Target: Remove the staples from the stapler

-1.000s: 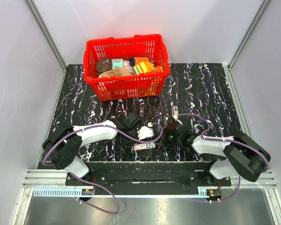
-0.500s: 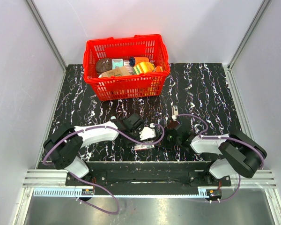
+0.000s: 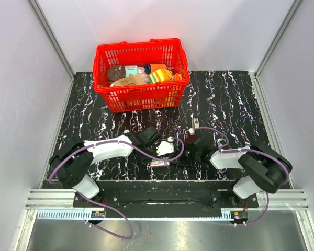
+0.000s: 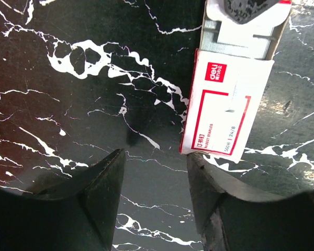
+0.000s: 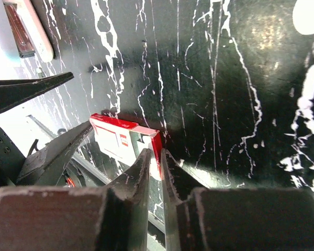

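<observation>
- Stapler [image 3: 194, 124]: we take the small slim pale-and-dark item lying on the table [image 3: 235, 99], just beyond the right arm's wrist in the top view, to be this part. Neither gripper touches it. It is too small to tell whether its magazine is open.
- Staples: we cannot make out a loose silvery bar anywhere. We judge that the strip sits inside the stapler and that unloading has not begun.
- Right gripper [image 5: 157, 152]: the jaws stand almost together with only a thin slit between them, and nothing shows clamped. The tips sit at the red-edged end of the printed box [image 4: 222, 110], near the table's front edge and apart from the stapler.
- Printed box: it lies flat with its tray drawn out, exposing grey strips [image 4: 235, 39]. A dark tip over the tray in the left wrist view is, in our judgement, a right-gripper finger.
- Left gripper [image 4: 155, 157]: the jaws are apart and empty over bare table, with the box just beside one finger. Both tools are placed to work the box, not the task's part.
- Clearance: open table lies beyond and to the right of the stapler. The red basket [image 3: 141, 97] stands well apart behind it.
- Caution: the right arm's cable arcs close by the stapler, and the two grippers sit near each other by the front edge. We advise moving each clear separately.
</observation>
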